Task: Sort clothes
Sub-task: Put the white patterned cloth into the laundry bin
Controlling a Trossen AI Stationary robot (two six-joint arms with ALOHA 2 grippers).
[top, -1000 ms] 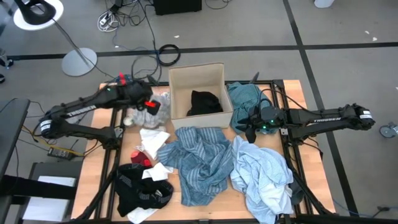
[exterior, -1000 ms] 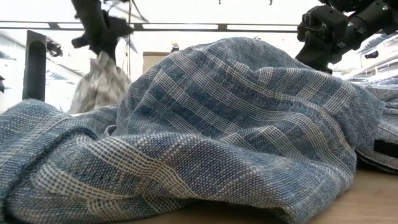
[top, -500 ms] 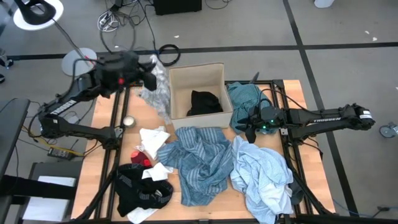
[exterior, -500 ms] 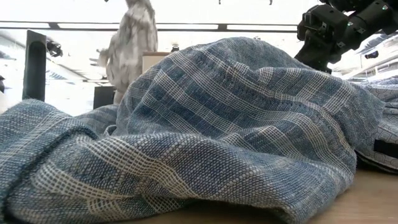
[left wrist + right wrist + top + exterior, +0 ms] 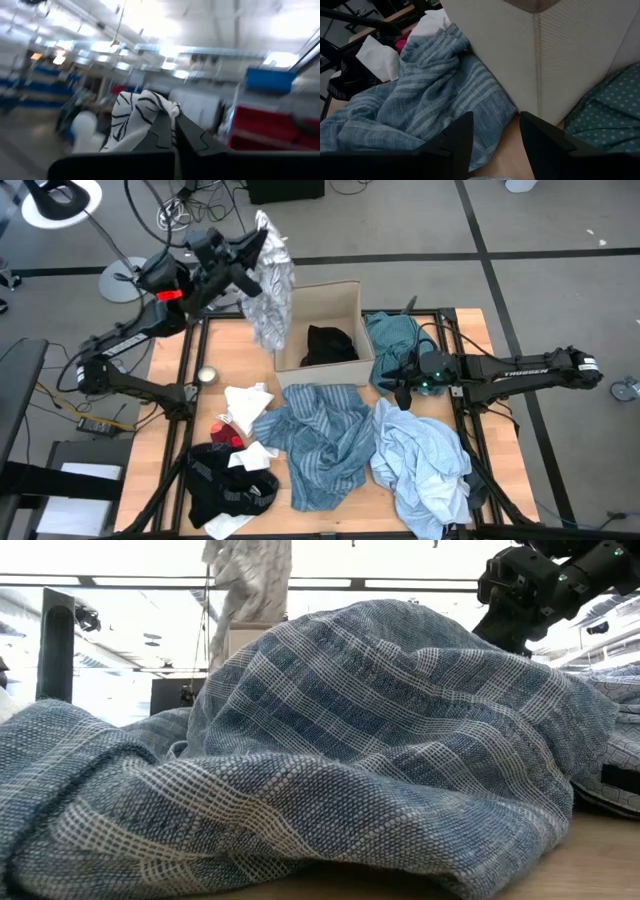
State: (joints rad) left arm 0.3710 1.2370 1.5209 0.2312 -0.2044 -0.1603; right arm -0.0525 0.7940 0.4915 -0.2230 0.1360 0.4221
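My left gripper is raised high over the table's far left and is shut on the grey-white patterned piece, which also shows in the low view. A black piece lies in the tan box. My right gripper is open and empty, low by the box's near right corner, beside the teal top. The blue striped shirt, the pale blue shirt, a white sock and a red sock lie on the table. My left gripper pinches a bunched upper end of the patterned piece between its two fingers. The fingers slant upward. The piece hangs slack below them, lifted clear of the table, beside the box's left wall.
A second black garment with white print lies at the near left corner. A small round object sits on the bare wood at the left. A lamp stand and cables lie on the floor beyond the far edge.
My left gripper has risen from the table beside the box's left wall, going up and toward the far edge, and has tipped its fingers upward. The patterned piece has gone with it, lifted clear of the table, and now hangs by the box.
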